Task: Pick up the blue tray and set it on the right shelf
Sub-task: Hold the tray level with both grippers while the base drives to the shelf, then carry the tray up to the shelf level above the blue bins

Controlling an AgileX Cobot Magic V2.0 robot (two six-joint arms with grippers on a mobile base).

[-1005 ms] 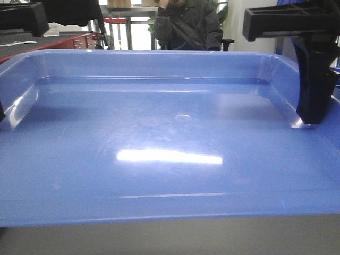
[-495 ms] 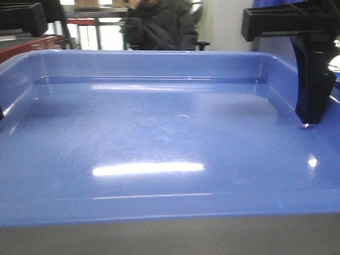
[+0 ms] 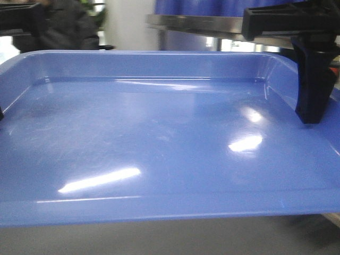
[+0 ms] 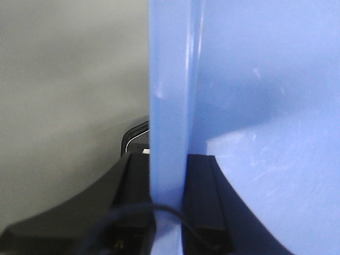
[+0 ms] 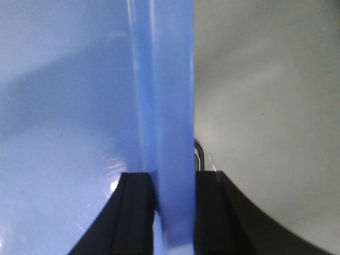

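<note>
- With the left hand point(image 4: 167, 178): clamped narrow on the left rim of the blue tray point(image 4: 249, 79).
- With the right hand point(image 5: 170, 183): clamped likewise on the opposite rim.
- Beyond the tray's far wall, higher up: the right shelf point(image 3: 194, 22), steel rail blurred.

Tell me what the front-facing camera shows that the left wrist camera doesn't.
Only the front-facing view shows the whole inside of the blue tray, the right gripper at its right wall, and the steel rail of the right shelf beyond the far rim. Only the left wrist view shows the left gripper clamped on the tray's rim, seen edge-on with one finger on each side, and a plain grey surface to the left. Both show the tray's glossy blue plastic.
</note>
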